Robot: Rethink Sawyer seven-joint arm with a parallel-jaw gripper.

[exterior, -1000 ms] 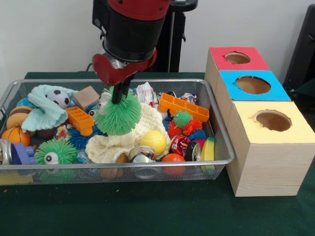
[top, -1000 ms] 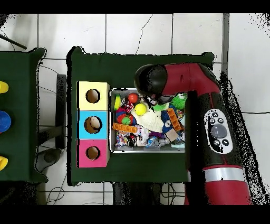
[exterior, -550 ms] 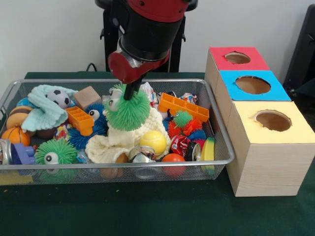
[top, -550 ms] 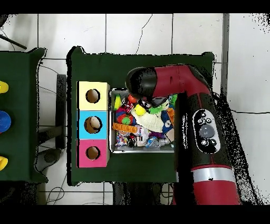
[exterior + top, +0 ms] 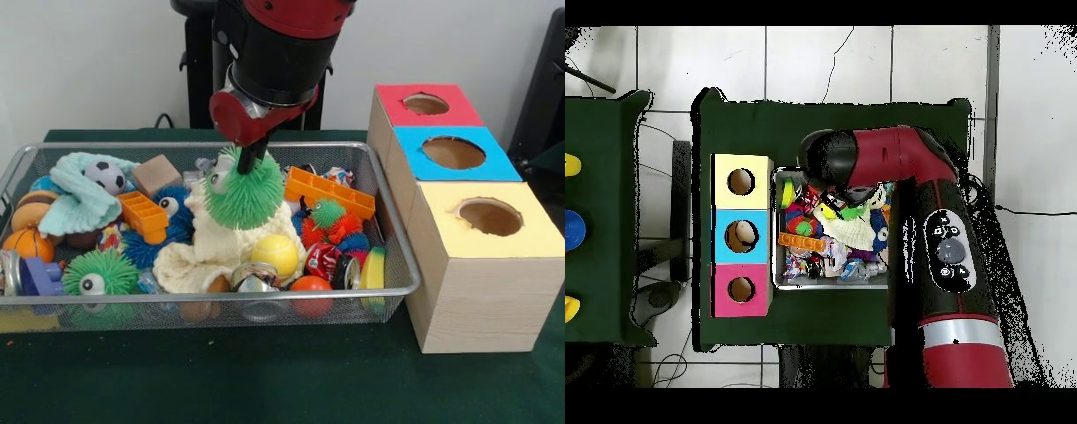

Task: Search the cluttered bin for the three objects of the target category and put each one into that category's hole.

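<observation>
My gripper is shut on a green spiky ball with googly eyes and holds it just above the pile in the wire mesh bin. The ball hangs over a cream knitted cloth. A second green spiky ball with an eye lies at the bin's front left. A small green spiky ball sits among red ones right of centre. In the overhead view the arm covers the bin's top edge and right side and only a bit of the green ball shows.
Right of the bin stand three boxes with round holes: red, blue and yellow. The bin also holds a yellow ball, orange toy bricks, a soccer ball, a teal cloth and cans.
The gripper has carried the green spiky ball to the right, toward the boxes. In the overhead view the arm has swung further over the bin.
</observation>
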